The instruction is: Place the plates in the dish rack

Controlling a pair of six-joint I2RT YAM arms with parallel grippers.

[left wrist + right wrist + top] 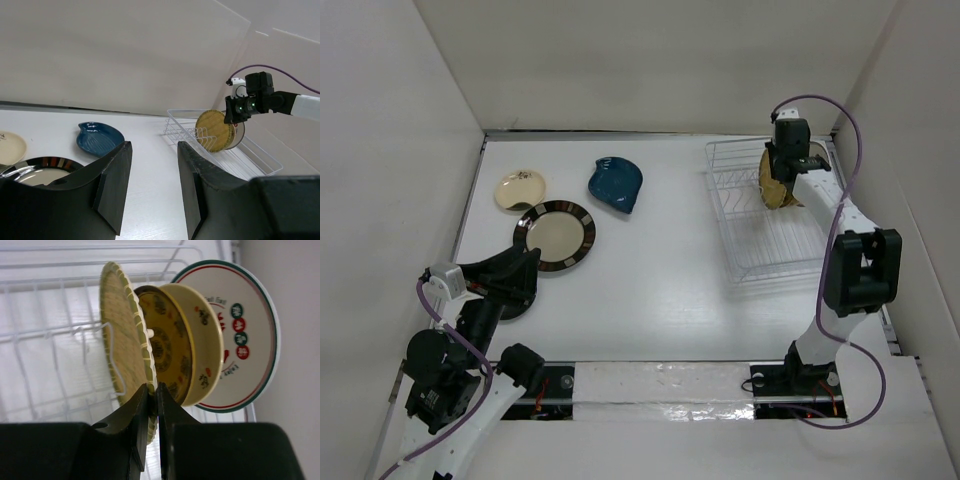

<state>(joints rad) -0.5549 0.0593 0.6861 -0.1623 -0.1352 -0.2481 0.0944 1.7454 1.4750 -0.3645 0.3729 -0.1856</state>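
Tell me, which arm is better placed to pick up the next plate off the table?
Probably left. The left gripper sits open beside the dark-rimmed plate, the blue plate close by. The right gripper is far off at the dish rack, pinching the yellow woven plate.

Bright, even light, faint soft shadows — glare on the near table (660, 310) edge, wrist-view foregrounds dark, blurred

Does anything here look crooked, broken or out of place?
Nothing stands out. The yellow woven plate, pinched by the right fingers, stands upright in the dish rack beside three others. The cream floral plate, dark-rimmed plate and blue leaf-shaped plate lie flat on the table, unbroken.
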